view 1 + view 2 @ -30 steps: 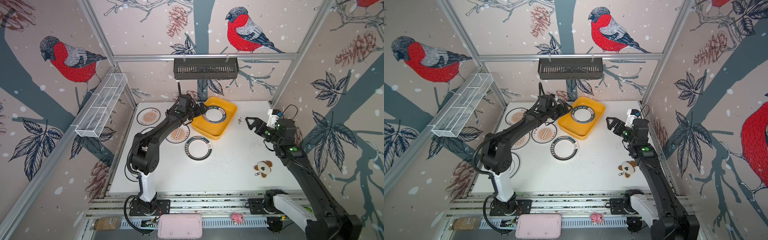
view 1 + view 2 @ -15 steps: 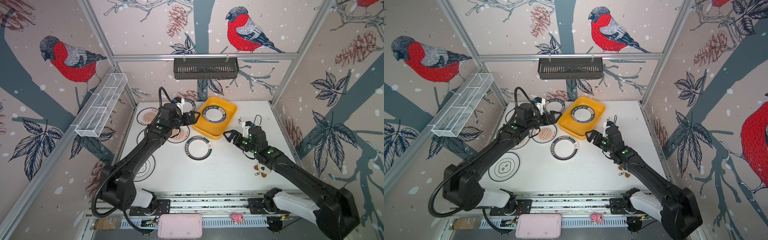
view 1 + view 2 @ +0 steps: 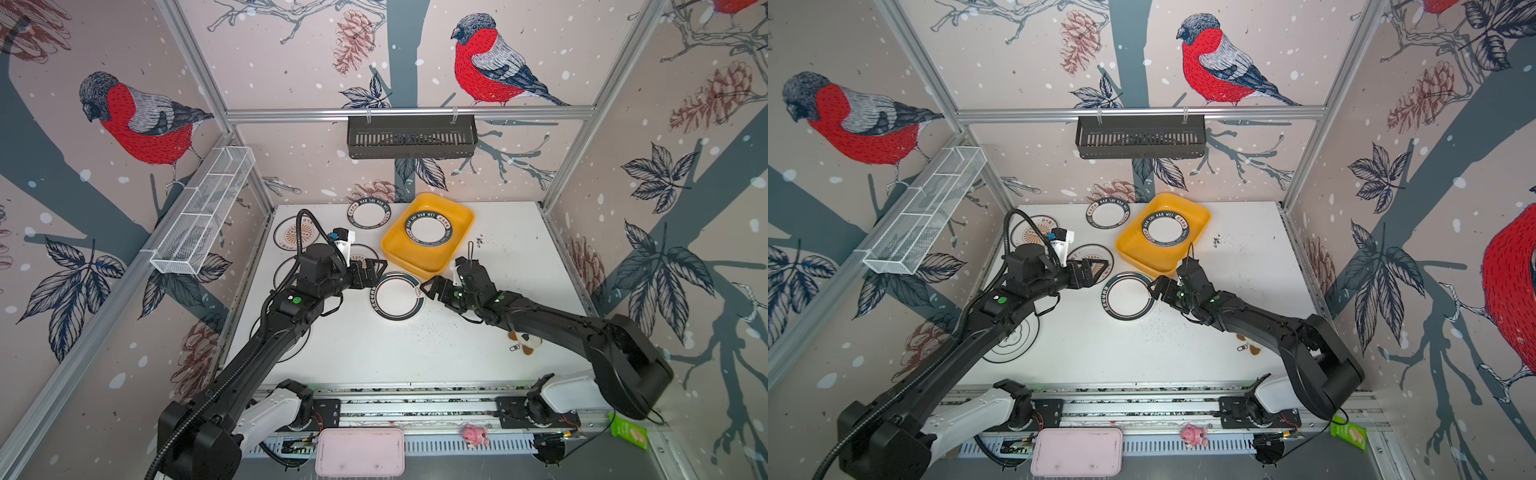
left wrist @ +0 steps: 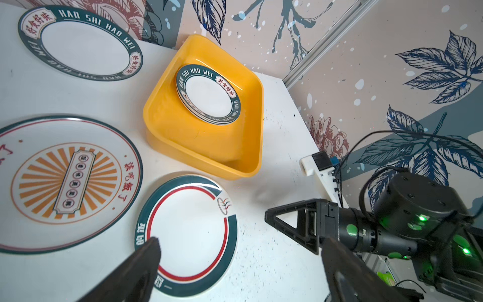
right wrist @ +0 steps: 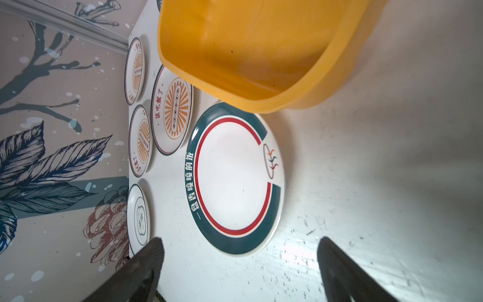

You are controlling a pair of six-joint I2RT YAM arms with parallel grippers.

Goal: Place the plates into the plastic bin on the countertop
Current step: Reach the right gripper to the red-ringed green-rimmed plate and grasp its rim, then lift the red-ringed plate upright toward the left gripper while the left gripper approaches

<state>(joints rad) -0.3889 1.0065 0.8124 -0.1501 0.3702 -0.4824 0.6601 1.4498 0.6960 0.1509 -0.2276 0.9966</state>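
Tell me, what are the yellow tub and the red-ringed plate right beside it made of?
The yellow tub looks like moulded plastic: one even colour, rounded corners, a soft sheen and thin walls. The red-ringed plate seems to be glazed ceramic or melamine: its glossy white face and crisp printed rim fit either, so the look leaves that open.
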